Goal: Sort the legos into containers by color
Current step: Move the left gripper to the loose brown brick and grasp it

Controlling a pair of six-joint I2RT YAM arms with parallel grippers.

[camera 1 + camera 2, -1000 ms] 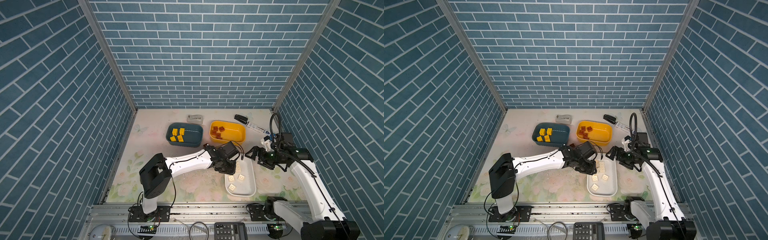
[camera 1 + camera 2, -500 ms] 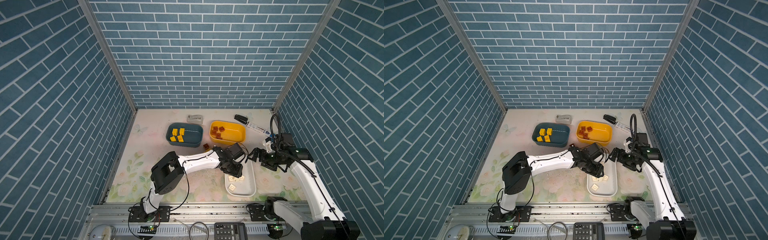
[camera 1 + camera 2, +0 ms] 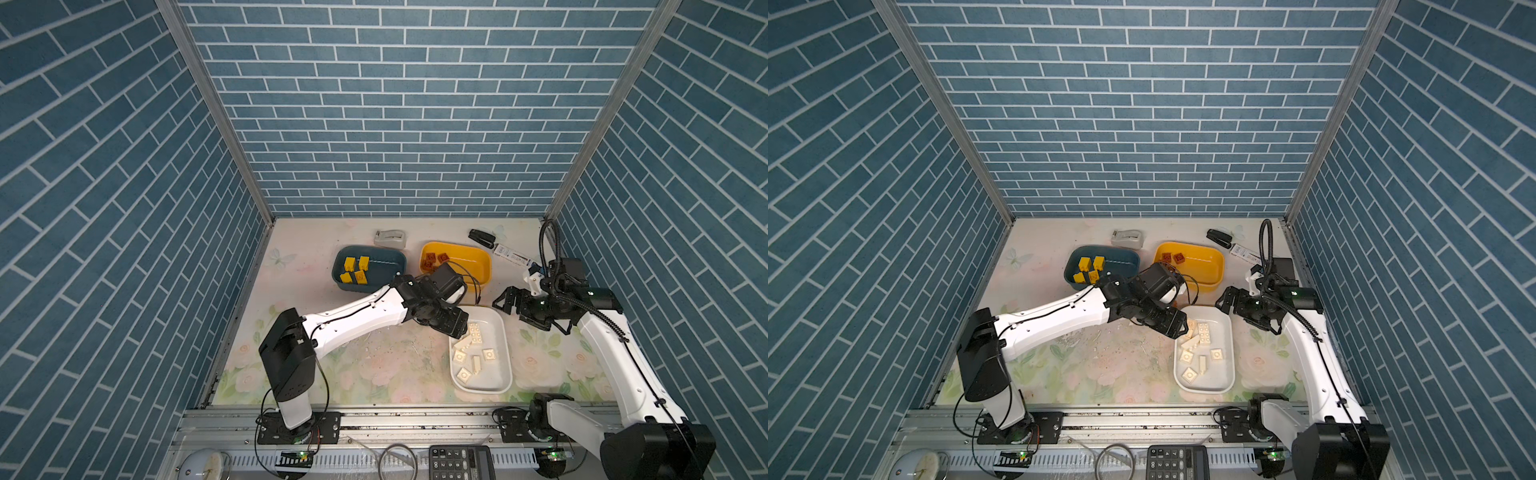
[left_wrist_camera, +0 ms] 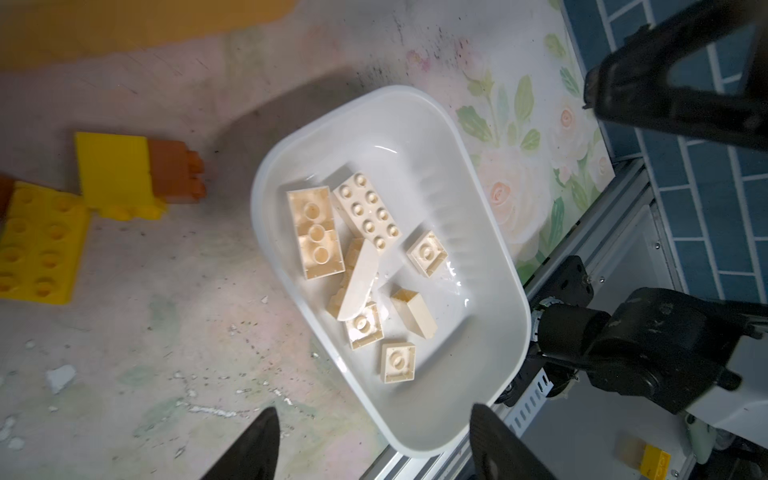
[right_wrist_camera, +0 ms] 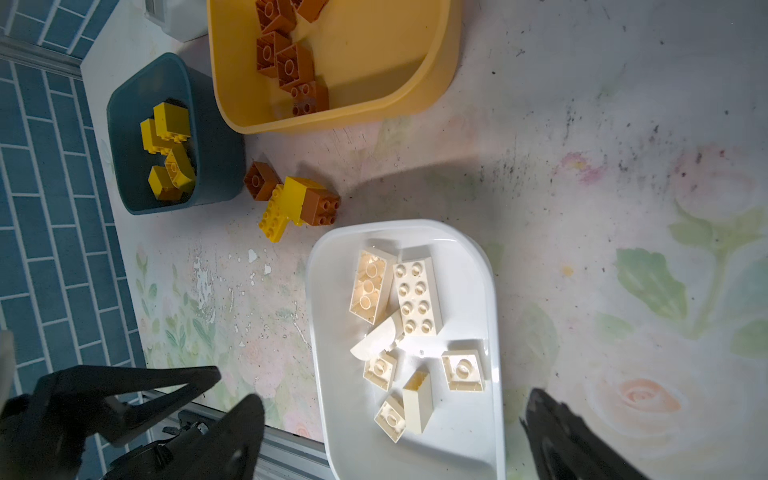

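The left gripper was held well above the far corner of the white tub, on the side nearer the left arm. In the left wrist view its jaws were seen parted, with nothing between them. The right gripper was held near the tub's far right corner, outside its rim; in the right wrist view its jaws were spread wide and nothing was gripped.

The cream bricks were gathered inside the white tub. Two of them were oblong, one lying studs down beside one lying studs up, and the others were smaller. A rounded cream piece was propped across some of them.

The yellow bricks were found in the dark blue tub and the reddish-brown bricks in the yellow tub. The two tubs were set side by side towards the far part of the table.

A loose cluster was left on the table between the dark blue tub and the white tub: yellow pieces touching a reddish-brown one, with a reddish-brown square brick just beside them. In both top views this cluster was hidden by the left arm.

A grey tape dispenser and a black stapler were placed behind the tubs, near the back wall
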